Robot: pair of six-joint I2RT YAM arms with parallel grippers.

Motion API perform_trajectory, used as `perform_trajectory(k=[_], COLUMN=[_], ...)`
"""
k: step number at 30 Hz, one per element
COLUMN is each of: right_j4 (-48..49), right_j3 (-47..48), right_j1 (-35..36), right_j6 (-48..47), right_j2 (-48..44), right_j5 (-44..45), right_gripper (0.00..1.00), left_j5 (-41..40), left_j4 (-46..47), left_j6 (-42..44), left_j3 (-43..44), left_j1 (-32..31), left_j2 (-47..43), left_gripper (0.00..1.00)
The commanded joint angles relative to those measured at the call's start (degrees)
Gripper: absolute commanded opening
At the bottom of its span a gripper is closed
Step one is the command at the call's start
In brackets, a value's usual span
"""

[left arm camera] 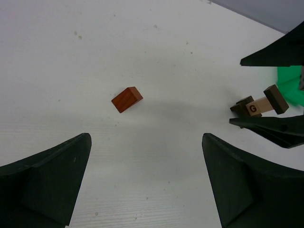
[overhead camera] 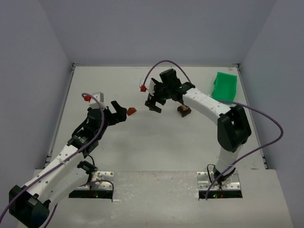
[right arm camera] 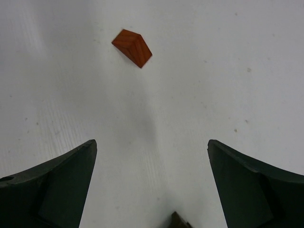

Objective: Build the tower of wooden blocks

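One letter to read: a "G".
It stands dark on the side face of the light tan block [left arm camera: 254, 107] in the little wood block tower [left arm camera: 274, 98], ahead and off to the right of the left end effector [left arm camera: 145, 137].

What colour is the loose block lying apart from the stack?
The loose block is reddish-brown. It shows best in the left wrist view.

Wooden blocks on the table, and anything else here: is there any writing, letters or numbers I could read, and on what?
"G": on the light tan block, seen in the left wrist view.
Reddish-brown block: no marking on the faces that show.
Green bin: none visible.
Top view: everything is too small to read.
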Motion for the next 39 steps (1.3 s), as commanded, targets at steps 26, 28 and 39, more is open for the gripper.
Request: perform_trajectory(k=[26,28,39], right_j4=[-3.30,-3.48,-4.53], right_j3=[34.45,34.10,33.79], right_j1=[4.93,5.02,5.31], right_j6=[-15.13,-15.40,-15.60], right_j2=[37.35,37.44,38.17], right_j5=[-18.28,-18.63,-18.57], right_gripper=[0.81,0.80,0.70], left_j5=[-3.79,-3.62,-3.29], left_j4=[2.49,2.66,2.64], left_j6=[1.35,1.44,1.44], left_j3=[1.89,1.98,2.53], left_j1=[0.23,0.23,0.23], left_j2=[3.93,4.01,5.80], left_gripper=[1.00,1.00,1.00])
